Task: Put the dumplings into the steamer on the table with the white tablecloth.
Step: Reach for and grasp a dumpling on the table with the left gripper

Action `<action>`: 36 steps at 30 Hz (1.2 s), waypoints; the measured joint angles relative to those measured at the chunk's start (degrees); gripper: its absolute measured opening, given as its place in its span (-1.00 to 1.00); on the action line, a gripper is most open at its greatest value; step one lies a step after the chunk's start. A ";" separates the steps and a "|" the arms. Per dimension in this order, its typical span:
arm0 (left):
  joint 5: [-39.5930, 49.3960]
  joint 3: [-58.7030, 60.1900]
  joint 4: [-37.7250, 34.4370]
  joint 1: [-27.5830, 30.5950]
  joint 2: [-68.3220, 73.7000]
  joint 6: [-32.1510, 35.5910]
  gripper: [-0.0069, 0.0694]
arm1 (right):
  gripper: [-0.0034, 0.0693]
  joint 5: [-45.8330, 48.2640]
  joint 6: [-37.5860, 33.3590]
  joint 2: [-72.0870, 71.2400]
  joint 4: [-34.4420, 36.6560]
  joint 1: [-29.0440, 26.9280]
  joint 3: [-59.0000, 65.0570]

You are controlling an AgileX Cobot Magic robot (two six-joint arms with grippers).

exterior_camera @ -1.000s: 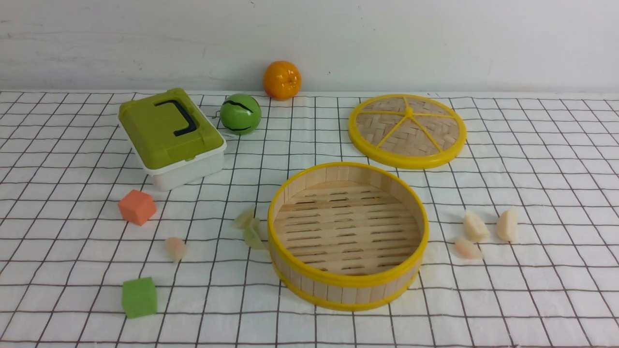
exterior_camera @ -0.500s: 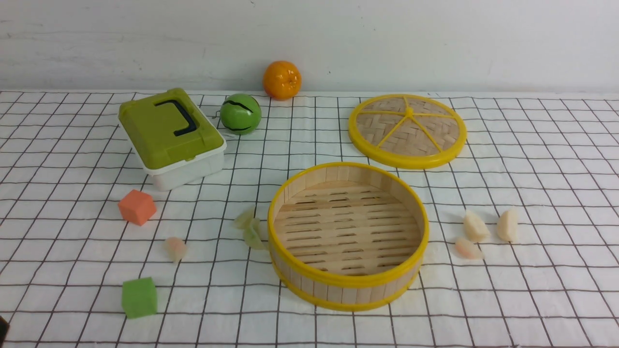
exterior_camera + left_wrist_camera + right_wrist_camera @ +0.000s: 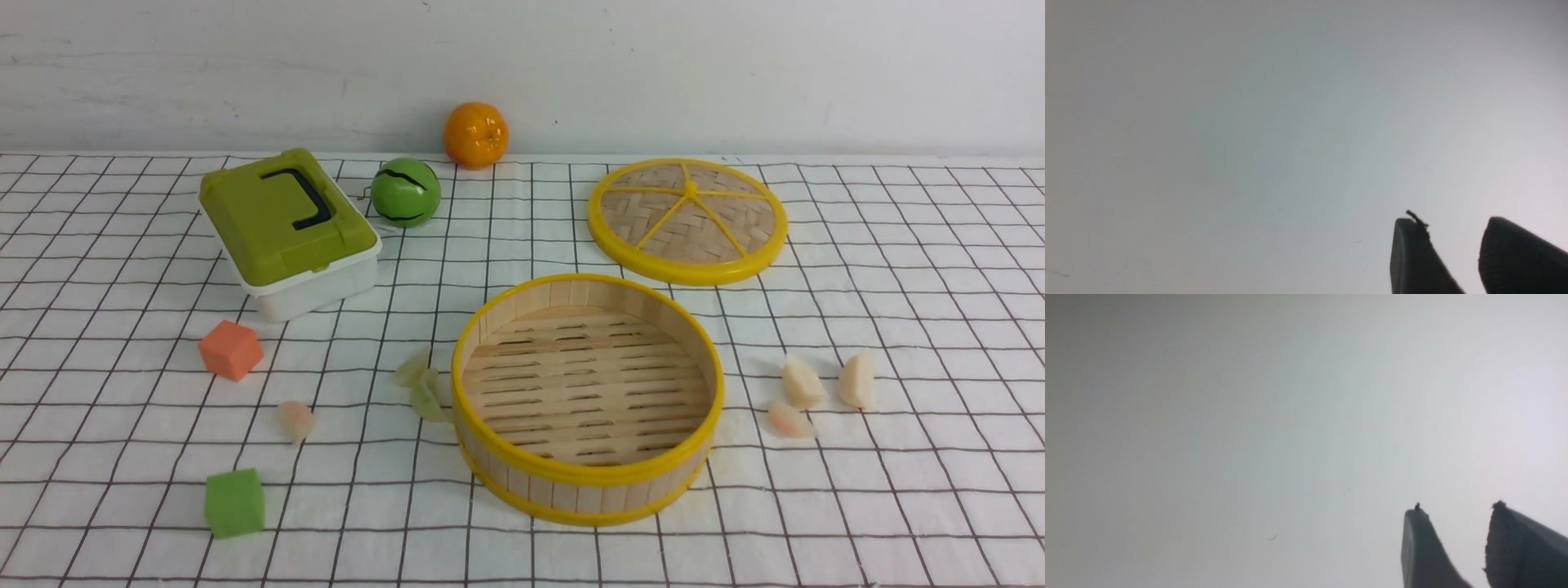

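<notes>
A round bamboo steamer with yellow plastic rims (image 3: 588,476) stands empty a little right of the middle of the table (image 3: 98,441), which is covered by a white tablecloth with a dark grid (image 3: 898,506). All 6 small crescent-shaped soft dumplings lie on the cloth outside the steamer.

2 pale green dumplings (image 3: 427,402) lie together just beside the steamer's left wall. 1 pinkish dumpling (image 3: 295,420) lies further left, between an orange foam cube (image 3: 231,349) and a green foam cube (image 3: 234,502). To the steamer's right, apart from it, 2 cream-white dumplings (image 3: 802,382) sit side by side, and the second pinkish dumpling (image 3: 789,420) lies just in front of them.

Behind the steamer lies a flat woven disc with a yellow rim and yellow spokes (image 3: 688,222). At the far left stands a white box with an olive-green lid and a dark handle (image 3: 290,229). A green ball with dark stripes (image 3: 406,193) sits beside the box, and an orange fruit (image 3: 476,135) sits by the pale wall.

The left jaws, seen only in the left wrist view, are released: 2 dark fingertips (image 3: 1412,257) stand apart with bare grey background between them. The right jaws are released too, and their fingertips (image 3: 1421,547) grasp nothing.
</notes>
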 joint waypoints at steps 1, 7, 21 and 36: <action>-0.23 0.00 -0.07 0.00 0.00 -1.37 -0.19 | -0.25 -0.02 0.24 0.00 -0.08 0.00 0.00; 16.50 -7.64 0.36 0.00 0.00 -10.35 -0.39 | -0.56 5.37 0.44 0.10 -0.52 0.00 -6.28; 29.47 -26.38 8.00 0.00 31.60 -15.93 -0.85 | -0.92 43.01 -2.68 27.75 -2.57 0.00 -24.30; 81.93 -58.47 -1.19 0.00 66.84 0.84 -0.85 | -0.92 76.76 -17.55 46.80 9.78 0.00 -30.94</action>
